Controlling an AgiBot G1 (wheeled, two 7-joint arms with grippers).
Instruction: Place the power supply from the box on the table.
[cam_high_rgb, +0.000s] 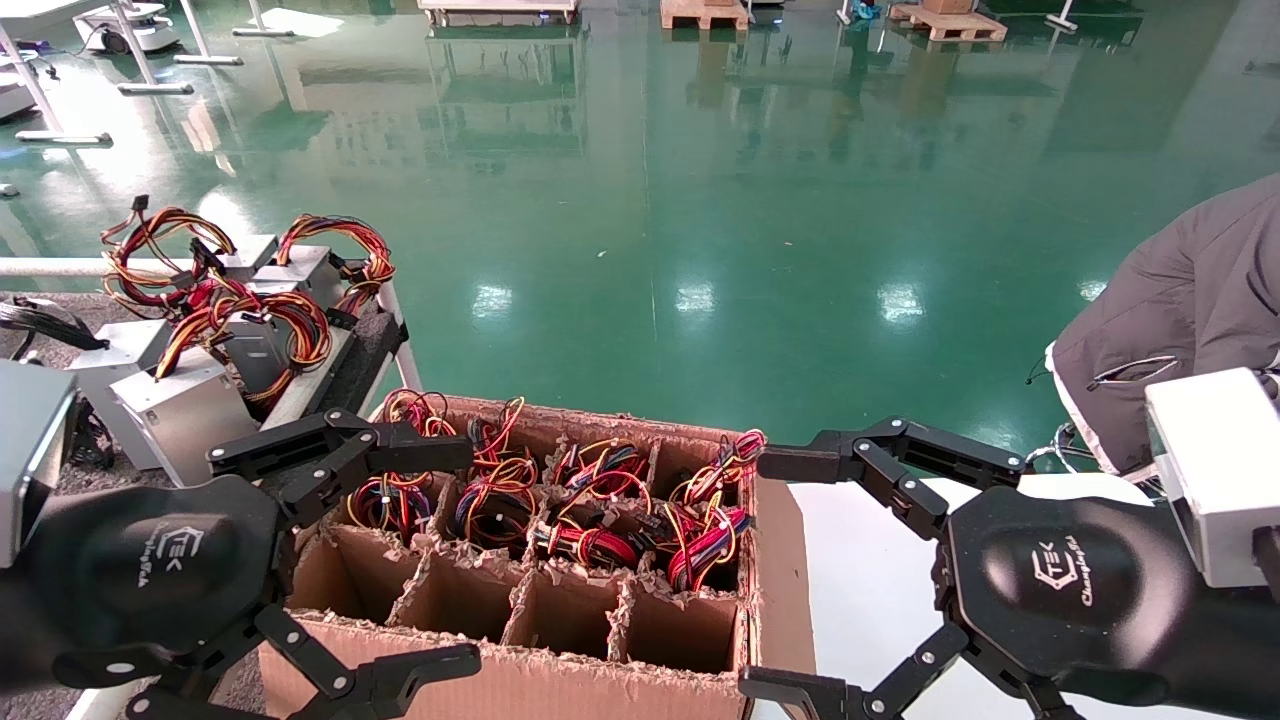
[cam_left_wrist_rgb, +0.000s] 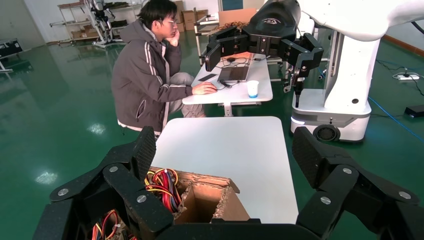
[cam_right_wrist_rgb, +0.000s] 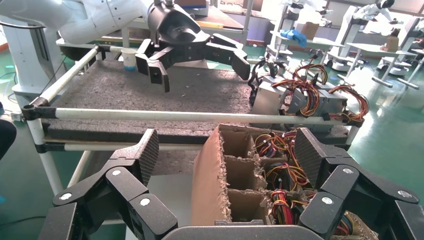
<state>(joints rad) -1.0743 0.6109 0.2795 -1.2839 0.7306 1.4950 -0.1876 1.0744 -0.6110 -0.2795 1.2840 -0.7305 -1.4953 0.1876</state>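
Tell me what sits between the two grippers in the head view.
Between the open left gripper and the open right gripper sits the box, its far cells filled with wire bundles, its near cells empty; the head view shows it.

glossy green floor (cam_high_rgb: 700, 200), wooden pallets (cam_high_rgb: 945, 20) beyond

The box (cam_high_rgb: 560, 600) is an open brown corrugated carton with ragged cardboard dividers forming a grid of cells; the near row of cells shows no wires, while the far cells show looped red, yellow, orange and black wire bundles (cam_high_rgb: 590, 500). Grey sheet-metal power supplies (cam_high_rgb: 185, 405) with similar wire loops lie clustered on the dark-grey carpeted table (cam_right_wrist_rgb: 190, 92), beside the box.
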